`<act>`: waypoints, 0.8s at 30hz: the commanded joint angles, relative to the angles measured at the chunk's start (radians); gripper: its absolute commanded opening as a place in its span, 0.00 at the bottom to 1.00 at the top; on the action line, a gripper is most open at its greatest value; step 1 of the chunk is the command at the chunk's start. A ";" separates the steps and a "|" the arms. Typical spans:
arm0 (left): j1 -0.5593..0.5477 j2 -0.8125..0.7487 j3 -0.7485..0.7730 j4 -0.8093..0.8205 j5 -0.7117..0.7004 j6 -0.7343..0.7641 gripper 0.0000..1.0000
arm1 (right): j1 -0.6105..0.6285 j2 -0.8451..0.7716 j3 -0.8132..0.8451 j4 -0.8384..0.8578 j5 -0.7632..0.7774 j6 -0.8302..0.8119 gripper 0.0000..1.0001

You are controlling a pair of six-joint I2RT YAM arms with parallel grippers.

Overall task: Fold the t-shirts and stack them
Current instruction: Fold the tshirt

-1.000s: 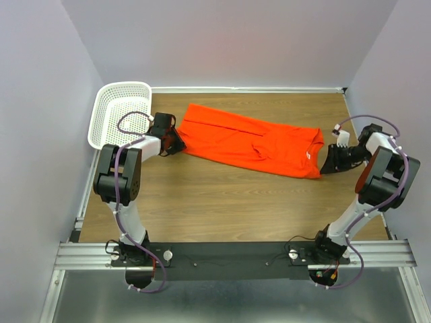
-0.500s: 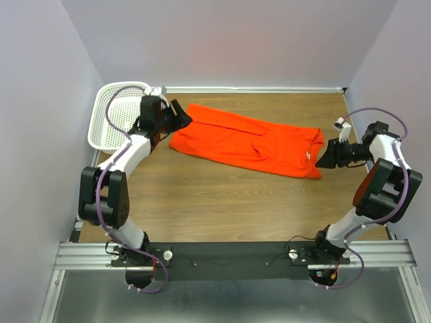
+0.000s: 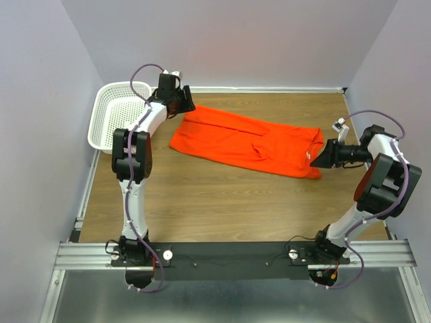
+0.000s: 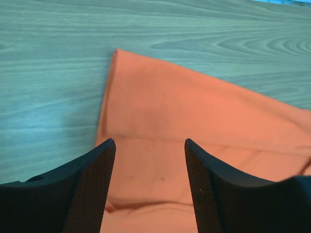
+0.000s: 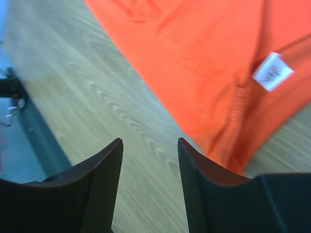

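Swung to the far hem, my left gripper point(image 3: 183, 102) gapes empty; right gripper point(image 3: 318, 156), by the collar, likewise. T-shirt point(image 3: 246, 141) lies half-folded between them: limp, light, so I'd pinch hem corners.

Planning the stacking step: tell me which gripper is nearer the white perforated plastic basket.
Left. The left gripper is just right of the basket, at the far corner of the bright orange-red fabric t-shirt; the right gripper is at the shirt's collar end, across the table.
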 commanded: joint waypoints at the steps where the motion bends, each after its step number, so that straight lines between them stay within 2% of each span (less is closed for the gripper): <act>1: 0.013 0.039 0.090 -0.065 -0.063 0.028 0.67 | 0.014 -0.123 -0.053 0.217 0.172 0.149 0.57; 5: 0.027 0.130 0.184 -0.105 -0.060 0.014 0.67 | 0.045 -0.168 -0.074 0.261 0.206 0.181 0.57; 8: 0.027 0.230 0.352 -0.198 -0.054 0.019 0.65 | 0.045 -0.174 -0.087 0.262 0.189 0.195 0.57; 11: 0.030 0.287 0.420 -0.275 -0.072 0.027 0.63 | 0.045 -0.169 -0.110 0.264 0.168 0.196 0.57; 15: 0.038 0.327 0.432 -0.290 -0.060 0.030 0.56 | 0.045 -0.171 -0.123 0.262 0.165 0.195 0.58; 24: 0.038 0.372 0.463 -0.339 -0.049 0.039 0.49 | 0.045 -0.197 -0.129 0.261 0.146 0.206 0.58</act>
